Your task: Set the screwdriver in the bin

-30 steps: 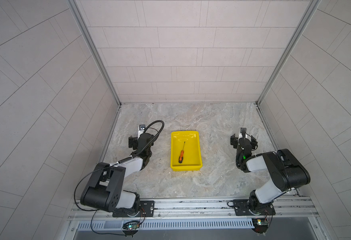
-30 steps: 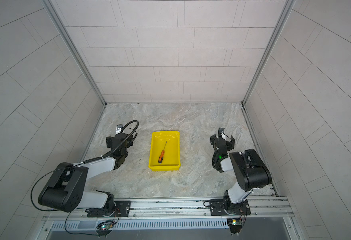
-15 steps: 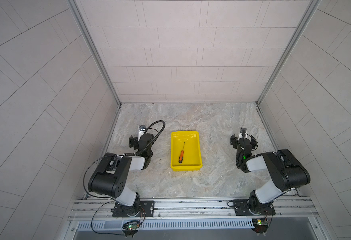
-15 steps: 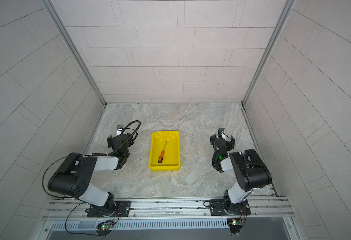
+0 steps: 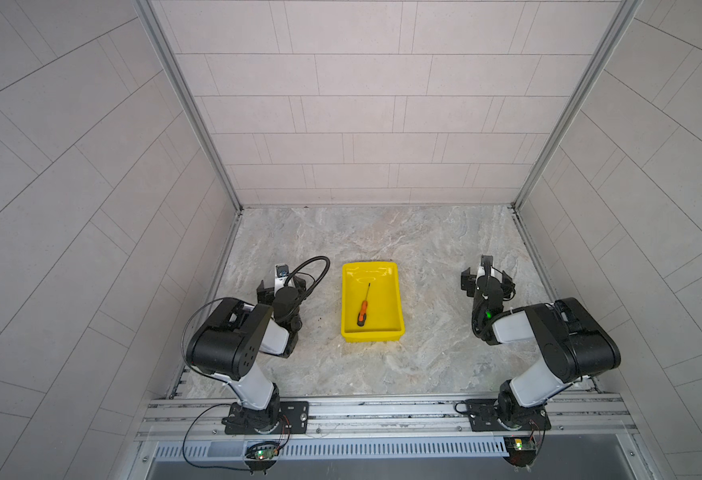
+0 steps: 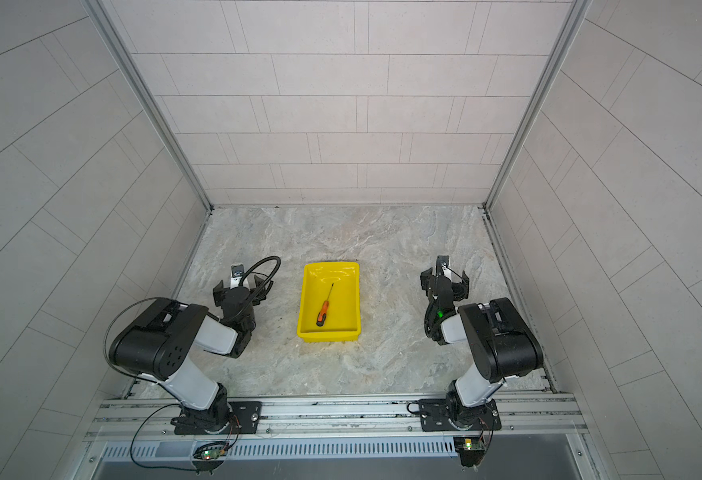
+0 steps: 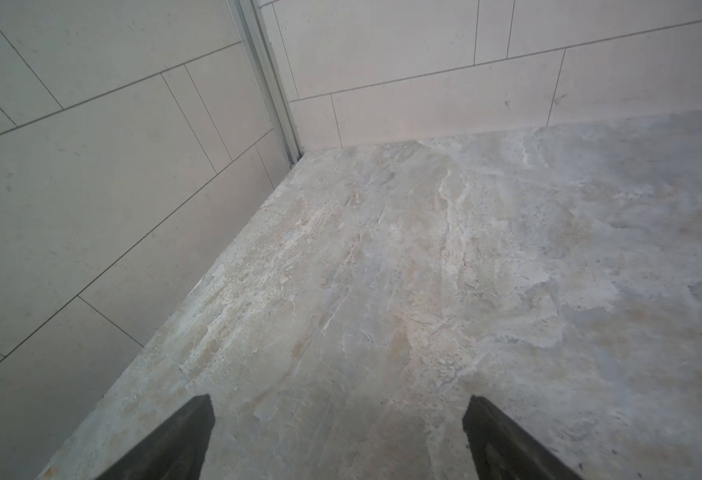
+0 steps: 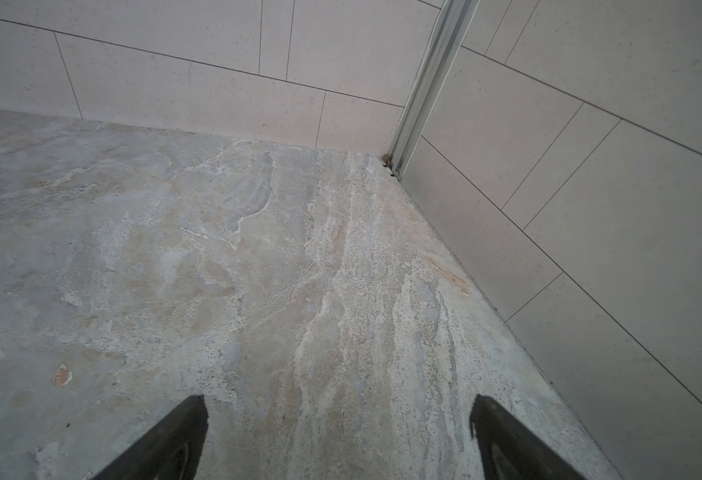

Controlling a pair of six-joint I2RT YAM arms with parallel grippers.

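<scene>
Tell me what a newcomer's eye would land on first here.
The bright yellow bin stands out at the middle of the marble table, with the orange-handled screwdriver lying inside it. Next come the left gripper and right gripper flanking it, both open and empty.

Pale tiled walls [image 5: 362, 124], marbled grey stone floor [image 5: 382, 241], aluminium corner posts [image 5: 192, 108], even light

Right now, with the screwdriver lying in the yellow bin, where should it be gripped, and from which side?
Take the screwdriver by its orange handle, straight down from above, closing across its width. It lies flat on the floor of the bin, whose walls block a sideways approach; the handle is thickest, the shaft likely too thin to pinch.
</scene>
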